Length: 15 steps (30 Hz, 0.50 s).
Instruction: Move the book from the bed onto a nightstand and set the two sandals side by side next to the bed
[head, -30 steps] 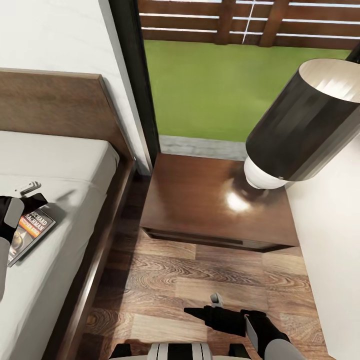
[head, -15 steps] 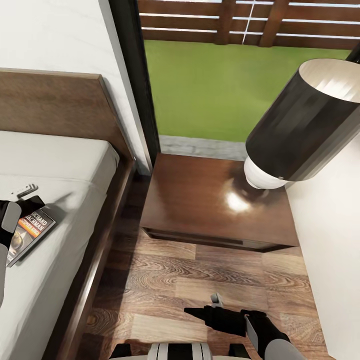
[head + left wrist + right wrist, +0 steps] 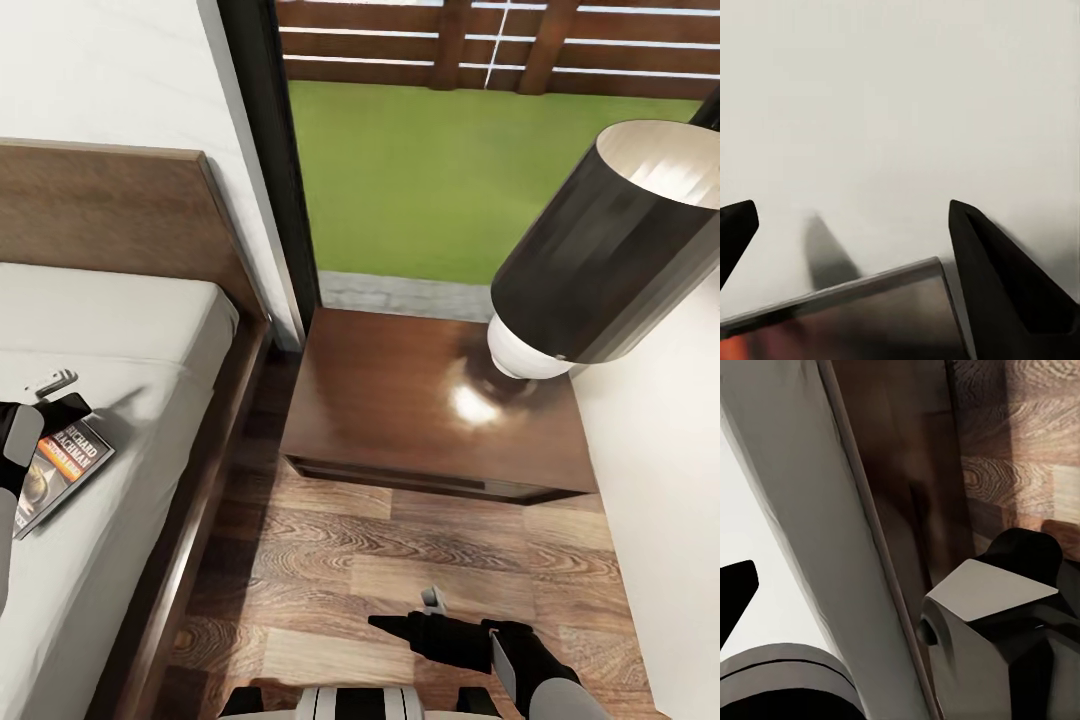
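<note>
The book [image 3: 70, 465], dark with an orange band, lies flat on the bed's pale mattress [image 3: 110, 330] near the left edge of the head view. My left gripper [image 3: 55, 395] is open at the book's far end. In the left wrist view its two black fingertips [image 3: 997, 277] stand wide apart with the book's edge [image 3: 855, 315] between them. The nightstand [image 3: 400, 400] stands to the right of the bed under the window. My right gripper [image 3: 410, 612] hangs open and empty low over the floor. The sandals are out of view.
A black-shaded lamp [image 3: 600, 250] with a white round base stands on the nightstand's right half; its left half is bare. The bed's dark wooden side rail [image 3: 215, 450] runs between the mattress and a strip of plank floor [image 3: 400, 560]. A white wall [image 3: 660, 480] closes the right side.
My left gripper has edged slightly lower over the book's end, and the book has shifted a little. The right arm has not moved.
</note>
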Tool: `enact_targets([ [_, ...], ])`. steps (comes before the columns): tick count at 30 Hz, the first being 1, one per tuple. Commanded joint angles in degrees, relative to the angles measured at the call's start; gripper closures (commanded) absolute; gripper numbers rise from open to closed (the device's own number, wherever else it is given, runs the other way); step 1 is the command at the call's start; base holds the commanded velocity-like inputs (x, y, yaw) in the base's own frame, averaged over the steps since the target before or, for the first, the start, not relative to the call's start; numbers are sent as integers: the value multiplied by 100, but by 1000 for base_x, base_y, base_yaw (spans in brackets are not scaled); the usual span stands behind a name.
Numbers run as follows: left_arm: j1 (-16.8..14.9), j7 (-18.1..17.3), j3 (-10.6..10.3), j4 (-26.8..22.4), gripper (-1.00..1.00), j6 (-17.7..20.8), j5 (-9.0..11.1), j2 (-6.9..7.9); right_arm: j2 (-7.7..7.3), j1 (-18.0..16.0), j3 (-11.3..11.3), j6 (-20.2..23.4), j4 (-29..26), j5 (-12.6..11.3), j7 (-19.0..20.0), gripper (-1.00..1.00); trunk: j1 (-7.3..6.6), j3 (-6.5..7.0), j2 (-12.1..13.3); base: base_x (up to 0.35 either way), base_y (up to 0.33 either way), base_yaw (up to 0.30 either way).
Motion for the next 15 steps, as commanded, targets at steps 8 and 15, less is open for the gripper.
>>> enact_targets([
  [8, 3, 33, 4, 449, -100, 54, 236, -2, 8, -3, -48, 58, -13, 46, 29, -100, -66, 50, 119, 0, 0, 0],
  [15, 6, 33, 3, 449, -100, 56, 236, -2, 8, -3, -48, 58, -13, 44, 30, -100, -66, 50, 119, 0, 0, 0],
])
